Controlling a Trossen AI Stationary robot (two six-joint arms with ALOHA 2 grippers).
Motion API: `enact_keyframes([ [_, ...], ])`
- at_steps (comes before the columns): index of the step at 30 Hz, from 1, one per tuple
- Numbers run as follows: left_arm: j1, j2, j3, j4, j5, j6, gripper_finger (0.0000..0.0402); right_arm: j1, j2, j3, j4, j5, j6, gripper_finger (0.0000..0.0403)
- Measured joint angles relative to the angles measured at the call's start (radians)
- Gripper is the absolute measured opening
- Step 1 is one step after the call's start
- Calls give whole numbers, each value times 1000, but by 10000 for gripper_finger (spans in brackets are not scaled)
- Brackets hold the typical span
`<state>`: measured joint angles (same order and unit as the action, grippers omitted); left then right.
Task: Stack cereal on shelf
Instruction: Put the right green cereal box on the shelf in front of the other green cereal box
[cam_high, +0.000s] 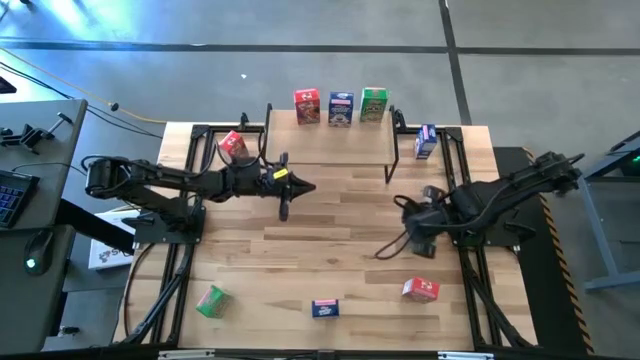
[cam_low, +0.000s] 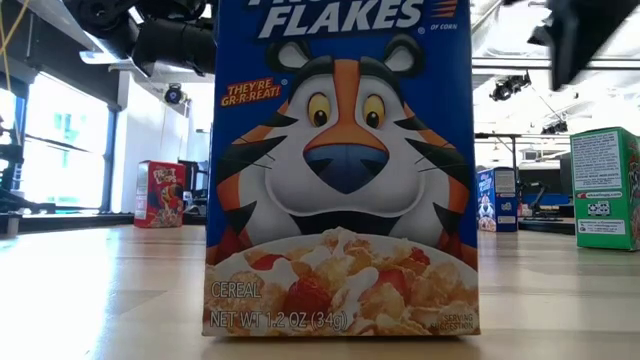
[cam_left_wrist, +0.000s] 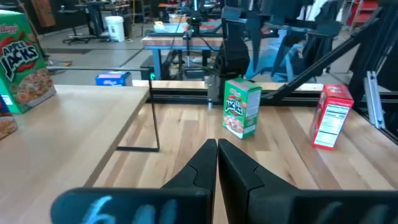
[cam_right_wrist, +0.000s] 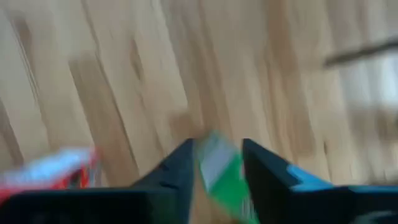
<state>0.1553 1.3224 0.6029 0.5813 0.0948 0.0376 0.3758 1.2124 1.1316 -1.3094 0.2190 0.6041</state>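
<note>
High view: shelf sits at the far edge of the slatted desk. On its top board stand a red box, a blue box and a green box, in a row. Another red box lies just left of the shelf; a blue one stands just right of it. At the near edge are a green box, a blue box and a red box, well apart. Left tool hangs over the desk before the shelf, fingers together. Right tool is high over the desk's right half. Grey floor surrounds the desk.

Low view: a Frosted Flakes box stands upright close in front, hiding most of the desk. Behind it are a red box on the left and a green box on the right. The room behind has windows.

Left wrist view: fingers closed on nothing. Ahead are a green box and a red box, upright and apart.

Right wrist view: blurred. The fingers flank a green box; a red box lies beside them.
</note>
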Motion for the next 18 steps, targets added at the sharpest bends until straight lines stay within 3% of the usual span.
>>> enact_keyframes([
  [5, -36, 0, 0, -23, -68, 0, 7, 7, 28, 0, -95, -48, -45, 236],
  [8, -48, 0, 0, -39, -90, 0, 7, 7, 51, 0, -96, -48, -119, 278],
  [18, -59, 0, 0, -76, -111, -11, 7, 4, 160, 0, -101, -31, -324, 300],
])
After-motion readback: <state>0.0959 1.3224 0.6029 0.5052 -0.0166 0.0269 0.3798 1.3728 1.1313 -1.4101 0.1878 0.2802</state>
